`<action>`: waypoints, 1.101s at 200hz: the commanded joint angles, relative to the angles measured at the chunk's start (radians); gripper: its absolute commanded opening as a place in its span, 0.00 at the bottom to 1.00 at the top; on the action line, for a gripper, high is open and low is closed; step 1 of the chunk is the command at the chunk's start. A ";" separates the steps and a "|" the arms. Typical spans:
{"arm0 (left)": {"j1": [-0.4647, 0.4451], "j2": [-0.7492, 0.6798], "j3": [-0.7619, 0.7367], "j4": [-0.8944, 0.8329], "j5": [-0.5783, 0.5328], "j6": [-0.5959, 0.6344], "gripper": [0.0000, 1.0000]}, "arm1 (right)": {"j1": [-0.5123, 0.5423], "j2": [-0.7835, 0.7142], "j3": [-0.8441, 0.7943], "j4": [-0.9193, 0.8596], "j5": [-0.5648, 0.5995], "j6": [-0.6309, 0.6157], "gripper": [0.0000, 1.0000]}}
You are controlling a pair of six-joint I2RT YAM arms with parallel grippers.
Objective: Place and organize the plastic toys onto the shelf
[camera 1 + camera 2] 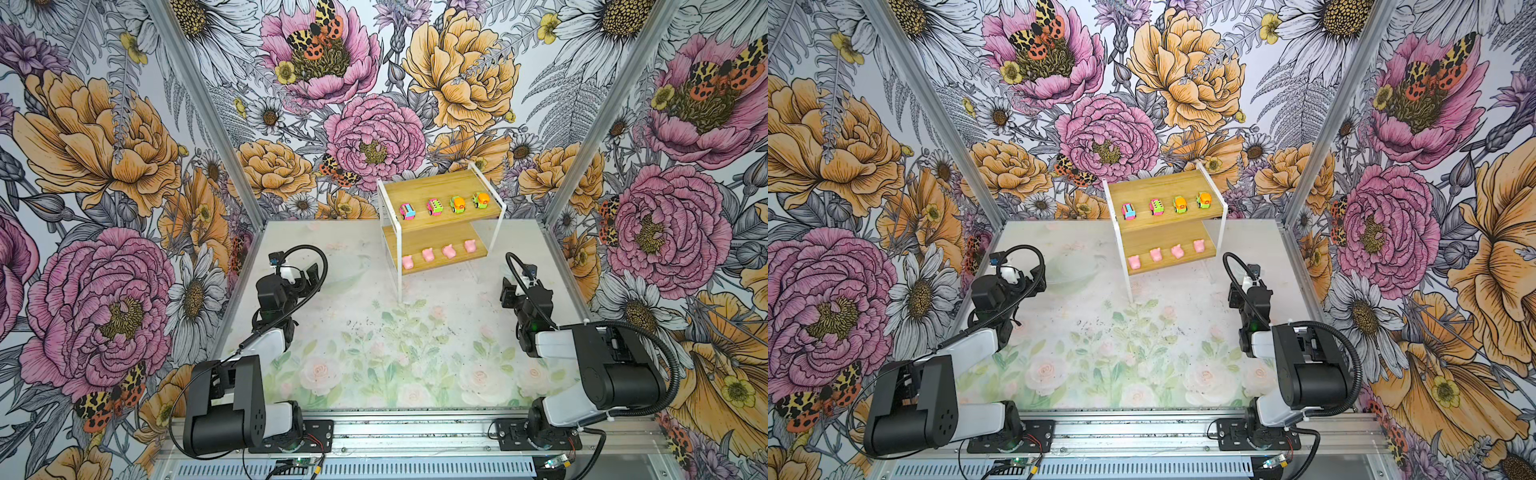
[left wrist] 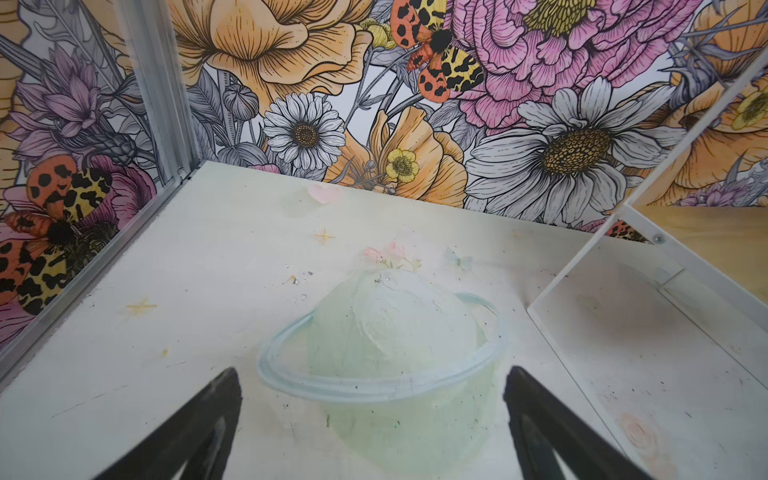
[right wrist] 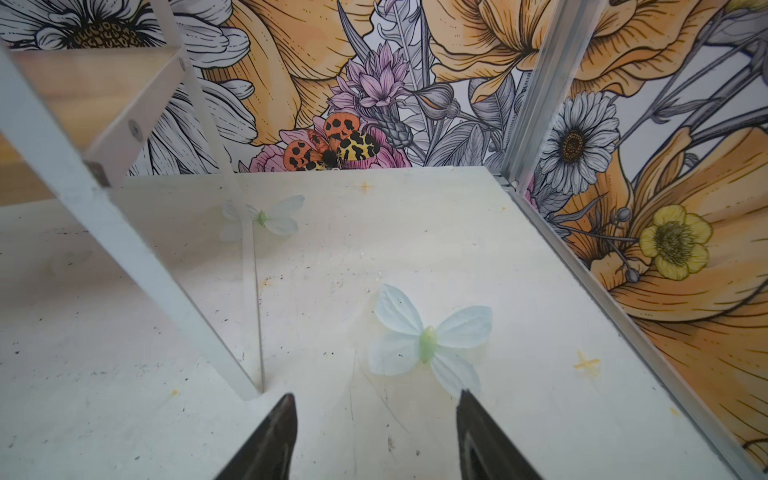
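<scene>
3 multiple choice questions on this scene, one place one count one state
1. Where on the light wooden two-tier shelf do the four pink plastic pig figures stand? A) upper board B) lower board C) behind it
2. How many plastic toy cars sit on the upper board? A) two B) four C) six
3. The right claw is: A) open, empty B) shut on a pig C) shut on a car
B, pigs line the lower board; B, two pink, two orange-and-green; A, its fingers stand apart, nothing between.

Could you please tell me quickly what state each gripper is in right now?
Left gripper: open, holding nothing.
Right gripper: open, holding nothing.
</scene>
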 commanded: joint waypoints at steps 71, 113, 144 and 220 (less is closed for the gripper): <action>-0.089 0.214 -0.114 0.391 -0.116 0.139 0.99 | -0.011 0.008 0.030 -0.022 -0.010 -0.004 0.66; -0.085 0.217 -0.118 0.398 -0.129 0.129 0.99 | -0.011 0.007 0.028 -0.022 -0.010 -0.005 0.82; -0.083 0.218 -0.116 0.395 -0.125 0.126 0.99 | -0.009 0.007 0.028 -0.019 -0.006 -0.005 0.89; -0.070 0.220 -0.110 0.388 -0.118 0.112 0.99 | -0.008 0.009 0.031 -0.024 -0.001 -0.005 0.99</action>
